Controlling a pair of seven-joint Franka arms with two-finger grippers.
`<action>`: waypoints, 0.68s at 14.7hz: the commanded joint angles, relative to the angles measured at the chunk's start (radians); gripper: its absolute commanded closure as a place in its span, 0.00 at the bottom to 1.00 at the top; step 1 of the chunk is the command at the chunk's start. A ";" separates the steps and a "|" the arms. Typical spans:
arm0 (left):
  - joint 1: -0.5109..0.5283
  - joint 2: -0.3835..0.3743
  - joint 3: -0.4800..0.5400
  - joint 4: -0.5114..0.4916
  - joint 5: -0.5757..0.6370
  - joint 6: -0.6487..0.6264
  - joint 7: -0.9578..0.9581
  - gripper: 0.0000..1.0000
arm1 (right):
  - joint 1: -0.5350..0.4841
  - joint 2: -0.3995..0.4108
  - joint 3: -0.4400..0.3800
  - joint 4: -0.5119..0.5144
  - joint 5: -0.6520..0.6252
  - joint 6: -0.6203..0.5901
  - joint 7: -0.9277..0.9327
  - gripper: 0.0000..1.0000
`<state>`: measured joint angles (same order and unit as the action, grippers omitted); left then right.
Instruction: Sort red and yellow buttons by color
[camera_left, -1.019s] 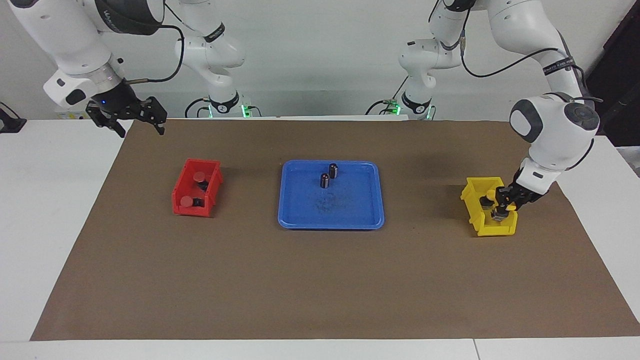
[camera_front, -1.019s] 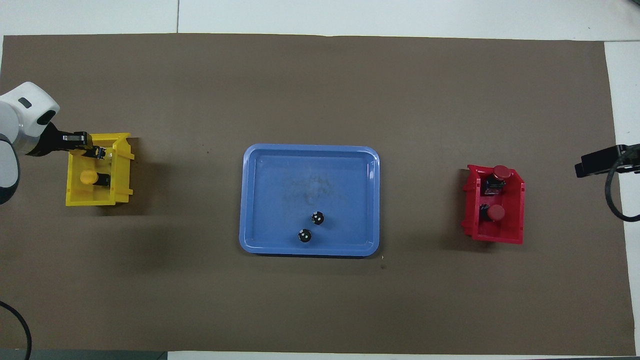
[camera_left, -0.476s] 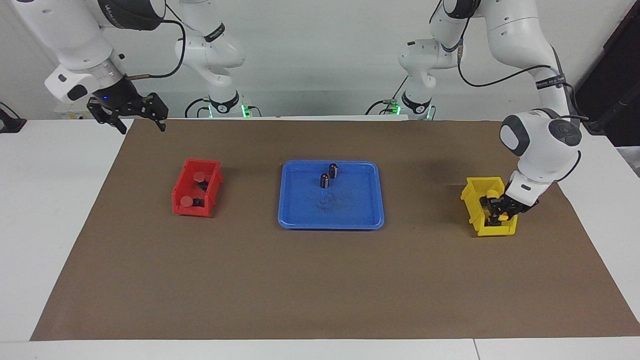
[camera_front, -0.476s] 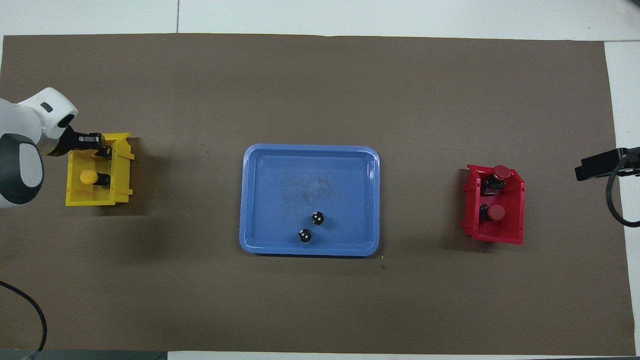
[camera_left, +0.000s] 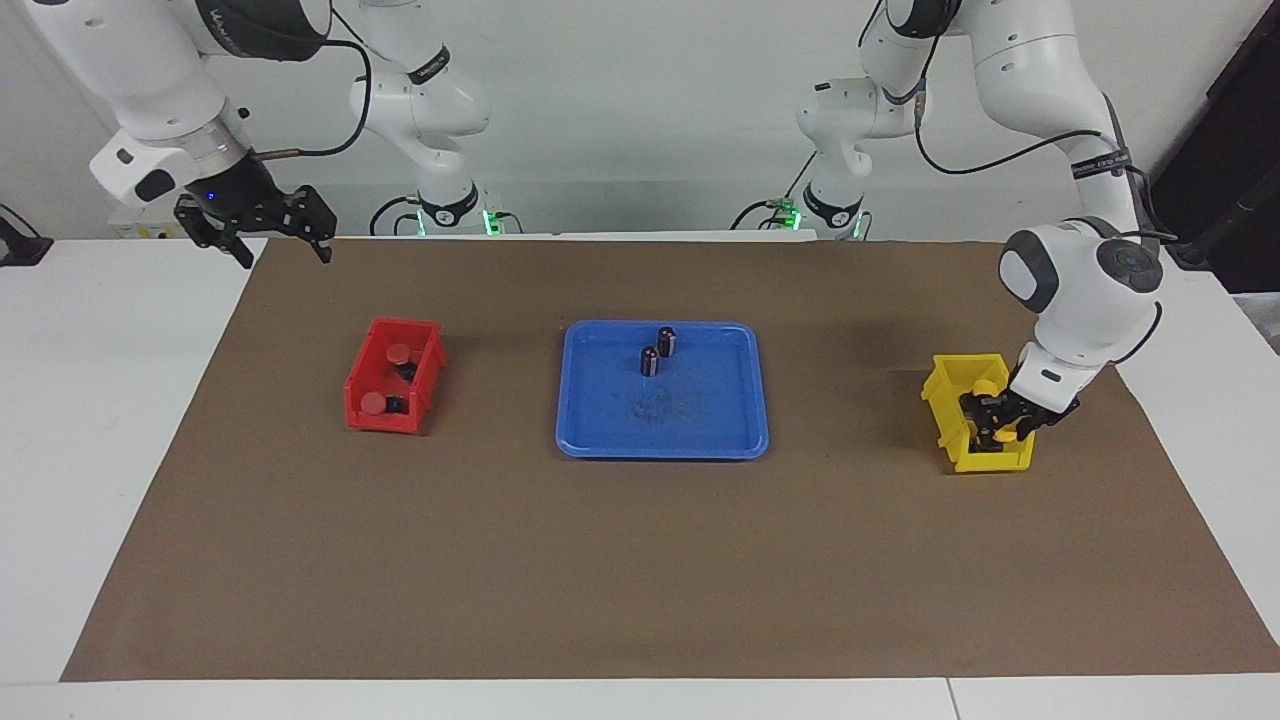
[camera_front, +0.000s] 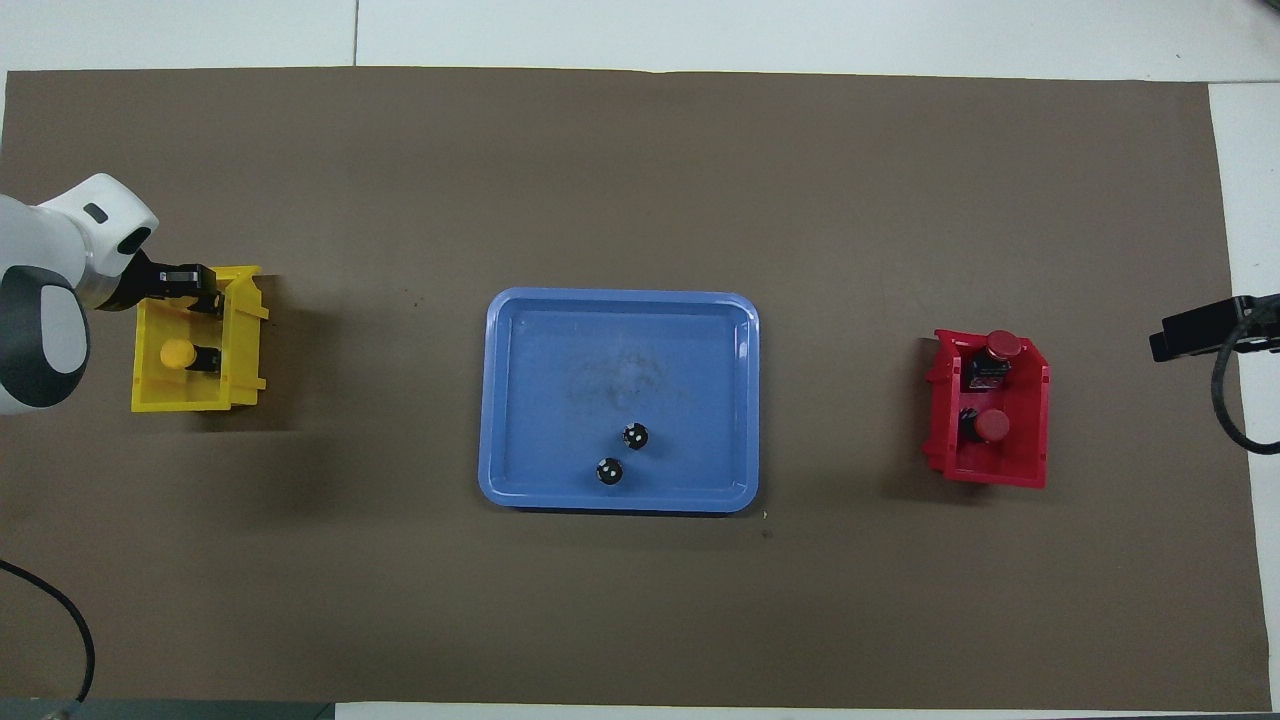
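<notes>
Broadly, the brown paper mat (camera_left: 640, 560) covered most of the white table (camera_left: 100, 420), and on it three containers stood in a row. The blue rectangular plastic tray (camera_left: 600, 440) sat mid-table and held only two dark upright cylinders (camera_left: 658, 352), neither with a coloured cap.

Toward the right arm's end stood the red open-fronted plastic bin (camera_left: 372, 418), with both red-capped push-buttons on black bases (camera_left: 390, 378) inside it. Toward the left arm's end stood the yellow open-fronted plastic bin (camera_front: 245, 345). One yellow-capped push-button (camera_front: 180, 354) stood upright in it, plain in the overhead view.

The left gripper (camera_left: 1000, 425) was down inside that yellow bin, at the part of it farther from the robots. Something yellow showed at its tips in the facing view, probably the second yellow button, though whether the fingers were clamped on it or parted could not be told. The right gripper (camera_left: 262, 222) waited raised over the mat's edge at its own end, fingers spread wide.

Judging by this, the step was the last placement. To do it well, the left gripper would want the button resting on the bin floor, clear of the button already there, before letting go. It should then rise straight up, so that a finger did not catch the bin wall and drag the light bin along.
</notes>
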<state>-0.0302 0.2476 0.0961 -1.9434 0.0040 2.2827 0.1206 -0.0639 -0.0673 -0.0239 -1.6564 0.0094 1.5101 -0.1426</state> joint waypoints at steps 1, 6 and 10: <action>-0.007 -0.019 -0.010 0.084 -0.006 -0.142 0.017 0.00 | -0.017 -0.012 0.015 -0.006 -0.005 -0.014 0.012 0.00; -0.088 -0.068 -0.021 0.257 -0.019 -0.424 0.004 0.00 | -0.017 -0.012 0.015 -0.006 -0.005 -0.014 0.012 0.00; -0.105 -0.195 -0.015 0.302 -0.042 -0.607 -0.010 0.00 | -0.017 -0.012 0.015 -0.008 -0.005 -0.014 0.012 0.00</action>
<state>-0.1351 0.1217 0.0684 -1.6406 -0.0038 1.7540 0.1146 -0.0639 -0.0673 -0.0239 -1.6564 0.0094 1.5100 -0.1426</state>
